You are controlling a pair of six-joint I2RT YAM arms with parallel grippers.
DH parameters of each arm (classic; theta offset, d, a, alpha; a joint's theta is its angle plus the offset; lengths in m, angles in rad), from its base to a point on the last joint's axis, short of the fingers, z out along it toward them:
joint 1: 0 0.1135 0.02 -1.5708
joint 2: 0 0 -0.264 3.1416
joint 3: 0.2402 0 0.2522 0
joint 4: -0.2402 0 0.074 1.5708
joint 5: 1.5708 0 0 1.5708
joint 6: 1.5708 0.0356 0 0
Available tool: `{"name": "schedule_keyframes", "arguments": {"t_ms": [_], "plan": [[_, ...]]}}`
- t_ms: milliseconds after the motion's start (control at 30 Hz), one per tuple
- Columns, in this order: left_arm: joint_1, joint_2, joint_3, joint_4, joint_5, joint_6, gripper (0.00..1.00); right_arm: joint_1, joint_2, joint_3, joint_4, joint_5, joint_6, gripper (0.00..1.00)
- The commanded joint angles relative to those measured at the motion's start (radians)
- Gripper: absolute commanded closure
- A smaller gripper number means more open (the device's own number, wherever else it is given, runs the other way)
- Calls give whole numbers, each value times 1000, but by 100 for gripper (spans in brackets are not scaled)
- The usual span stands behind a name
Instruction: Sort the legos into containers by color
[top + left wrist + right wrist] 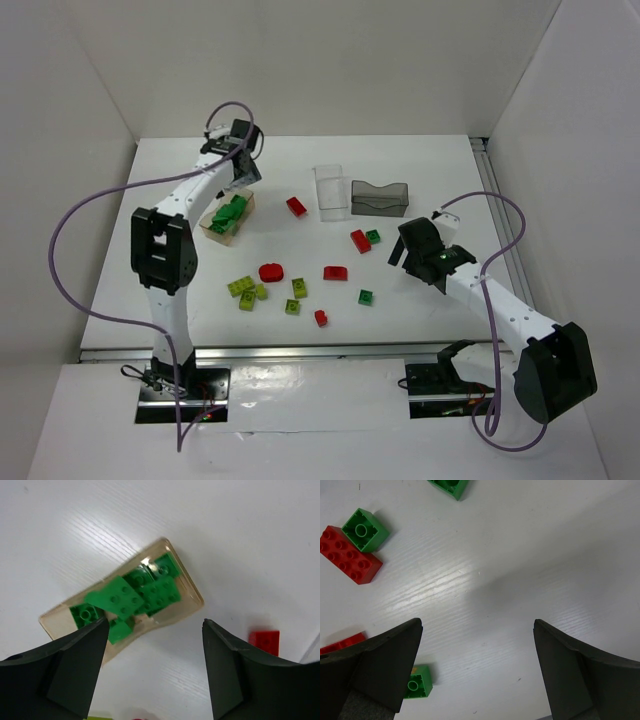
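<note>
The tan container [216,232] holds several dark green legos [232,211]. My left gripper [238,180] hangs just above it, open and holding nothing. In the left wrist view the green legos [135,592] lie piled inside the tan container [55,619], just beyond my left gripper [155,624]. The clear container [330,190] and the dark grey container [380,198] stand at the back centre. My right gripper [400,256] is open over bare table, with nothing between its fingers in the right wrist view [477,625].
Loose legos lie mid-table: red ones [297,206], [360,240], [271,271], [335,272], green ones [373,236], [366,296], and lime ones [245,290]. A red lego [350,555] and green legos [366,529], [417,682] lie left of my right gripper.
</note>
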Motion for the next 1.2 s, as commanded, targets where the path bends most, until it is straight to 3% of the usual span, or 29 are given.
{"name": "schedule_keyframes", "arguments": {"t_ms": [0,200,367,600,800,833,1167], "plan": [[-147,-55,-30,-25,-20,28,16,9,-4,21,2,30,1,0],[-325,-152,-205,63,106,74,19,9,-13,12,2,30,1,0],[-379,-186,-289,89,155,166,10,9,-22,1,2,21,1,0],[-388,-274,-425,57,164,166,8,9,-33,1,91,-108,-106,0],[-388,-284,-496,66,222,197,8,9,-24,-8,102,-108,-106,0],[-378,-284,-510,75,248,197,2,9,-15,-8,102,-108,-106,0],[-368,-255,-550,21,158,-12,0,9,-15,-8,93,-99,-97,0]]}}
